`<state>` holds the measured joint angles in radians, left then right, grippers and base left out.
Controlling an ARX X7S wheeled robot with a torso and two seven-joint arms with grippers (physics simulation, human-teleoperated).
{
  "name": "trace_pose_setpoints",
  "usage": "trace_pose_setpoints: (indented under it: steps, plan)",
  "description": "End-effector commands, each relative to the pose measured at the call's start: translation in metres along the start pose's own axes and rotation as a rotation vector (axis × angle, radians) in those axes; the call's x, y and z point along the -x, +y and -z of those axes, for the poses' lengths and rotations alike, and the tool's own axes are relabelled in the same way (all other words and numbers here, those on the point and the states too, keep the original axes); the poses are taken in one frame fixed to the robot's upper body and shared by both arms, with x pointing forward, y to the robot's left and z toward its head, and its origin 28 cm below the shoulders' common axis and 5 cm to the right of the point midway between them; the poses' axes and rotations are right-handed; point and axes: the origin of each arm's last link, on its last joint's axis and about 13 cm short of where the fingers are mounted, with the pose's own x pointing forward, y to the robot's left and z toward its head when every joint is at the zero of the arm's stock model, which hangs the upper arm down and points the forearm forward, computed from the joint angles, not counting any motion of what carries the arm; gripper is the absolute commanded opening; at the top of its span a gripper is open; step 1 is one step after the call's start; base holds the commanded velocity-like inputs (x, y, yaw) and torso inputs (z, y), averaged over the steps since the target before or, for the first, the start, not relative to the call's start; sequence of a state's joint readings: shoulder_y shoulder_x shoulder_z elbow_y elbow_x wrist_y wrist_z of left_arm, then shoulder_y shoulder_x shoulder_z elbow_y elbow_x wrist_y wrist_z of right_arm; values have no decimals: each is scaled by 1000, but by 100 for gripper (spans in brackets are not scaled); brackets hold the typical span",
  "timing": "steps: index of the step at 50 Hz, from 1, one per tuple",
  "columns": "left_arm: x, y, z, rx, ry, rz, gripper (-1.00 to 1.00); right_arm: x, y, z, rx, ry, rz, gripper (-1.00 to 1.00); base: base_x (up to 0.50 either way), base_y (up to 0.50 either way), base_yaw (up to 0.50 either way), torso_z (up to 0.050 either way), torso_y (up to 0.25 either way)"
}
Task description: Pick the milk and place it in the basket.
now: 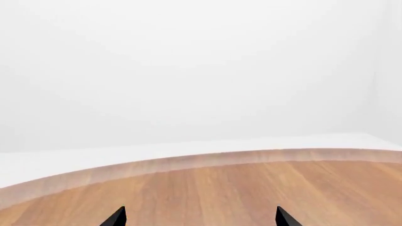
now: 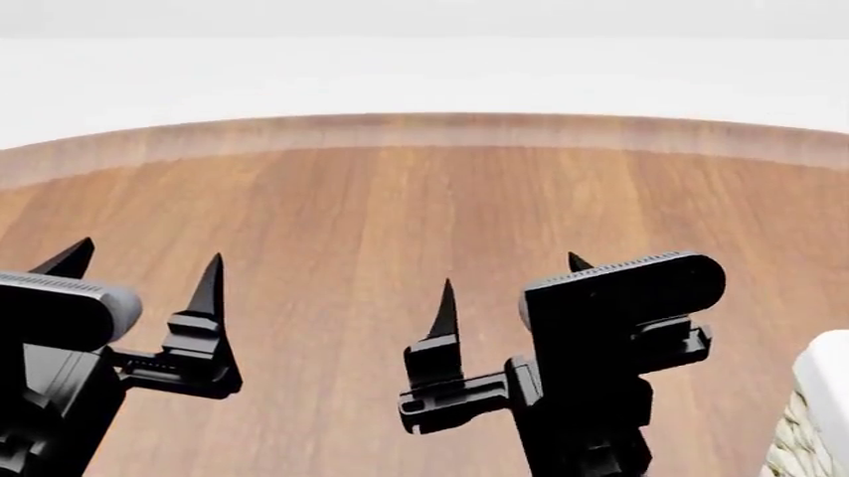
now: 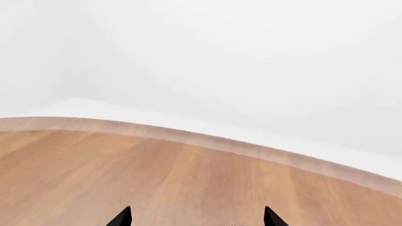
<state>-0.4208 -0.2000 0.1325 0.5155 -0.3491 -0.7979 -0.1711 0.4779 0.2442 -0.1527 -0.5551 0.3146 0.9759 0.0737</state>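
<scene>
The milk is out of view in all three views. Only a corner of the basket point(image 2: 812, 417) shows at the lower right edge of the head view, with woven wicker under a white cloth rim. My left gripper point(image 2: 143, 268) hangs open and empty over the wooden table at the lower left. My right gripper point(image 2: 511, 283) hangs open and empty at centre right, just left of the basket corner. In the left wrist view the left gripper point(image 1: 199, 217) shows two spread black tips over bare wood. In the right wrist view the right gripper point(image 3: 196, 217) shows the same.
The round wooden table point(image 2: 398, 199) has its curved far edge point(image 2: 424, 129) ahead, with white floor and wall beyond. The same edge shows in the left wrist view point(image 1: 201, 160) and the right wrist view point(image 3: 207, 141).
</scene>
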Motion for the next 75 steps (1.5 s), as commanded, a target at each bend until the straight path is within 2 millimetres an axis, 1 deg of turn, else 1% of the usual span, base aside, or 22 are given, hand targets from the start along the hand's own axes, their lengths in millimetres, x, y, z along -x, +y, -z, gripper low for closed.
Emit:
trace_pose_setpoints:
  steps: [1,2,5,6,19,35,43,62,67,75]
  plan:
    - [0,0,-1,0,-2,-2,100,-4,0,-2,-105,88,-255,100,0,0,0,0,0]
    - [0,1,-1,0,-4,-3,100,-1,-1,-2,-131,136,-365,100,0,0,0,0,0]
    - [-1,2,-3,-1,-8,-4,100,-2,-2,1,-129,233,-434,100,0,0,0,0,0]
    - [-1,2,-3,2,-9,-6,100,-2,0,25,-100,473,-648,100,0,0,0,0,0]
    - [-2,3,-4,5,-10,-9,100,-3,1,28,-102,494,-675,100,0,0,0,0,0]
    - [-2,3,-3,3,-8,-9,100,-1,9,29,-72,513,-760,100,0,0,0,0,0]
    - [-2,3,-2,0,-6,-10,100,-2,20,38,-48,563,-850,100,0,0,0,0,0]
    - [-2,3,-1,0,-4,-10,100,-12,31,51,-53,628,-915,100,0,0,0,0,0]
    - [-2,3,-1,-2,-3,-9,100,-13,32,52,-31,651,-918,100,0,0,0,0,0]
    - [-3,2,-1,-2,-3,-7,100,-17,35,47,23,711,-930,100,0,0,0,0,0]
